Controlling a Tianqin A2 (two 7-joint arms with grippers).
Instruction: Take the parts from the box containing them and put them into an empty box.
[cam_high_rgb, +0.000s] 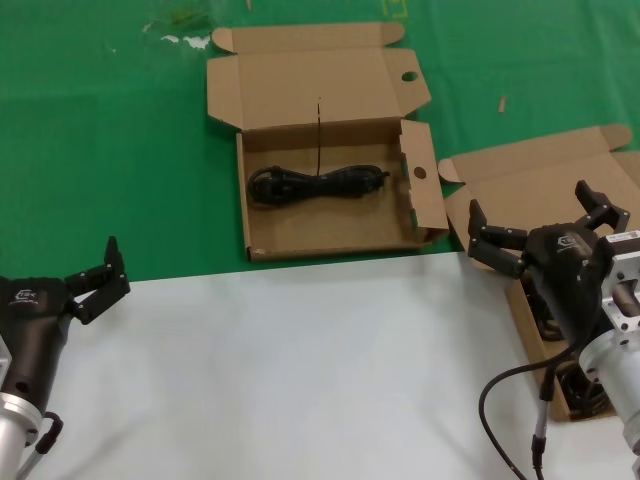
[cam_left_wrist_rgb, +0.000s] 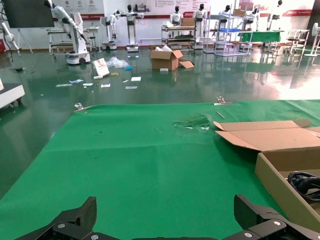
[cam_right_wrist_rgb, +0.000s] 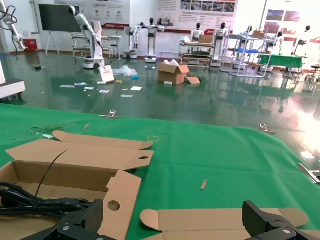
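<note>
The right gripper (cam_high_rgb: 540, 232) hangs wide open and empty above the box containing the parts (cam_high_rgb: 520, 180), nearer it than the idle, open left gripper (cam_high_rgb: 98, 275). 1 coiled cable (cam_high_rgb: 318, 184) lies crosswise in the other box (cam_high_rgb: 262, 215).

The right gripper (cam_high_rgb: 545, 232) and arm hide most of the source box (cam_high_rgb: 500, 190).

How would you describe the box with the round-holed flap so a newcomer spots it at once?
On the green mat and the white table, two open cardboard boxes lie. Pick the middle box, holding one coiled black cable. Its side flap has a round hole, unlike the plain box under the right gripper.
</note>
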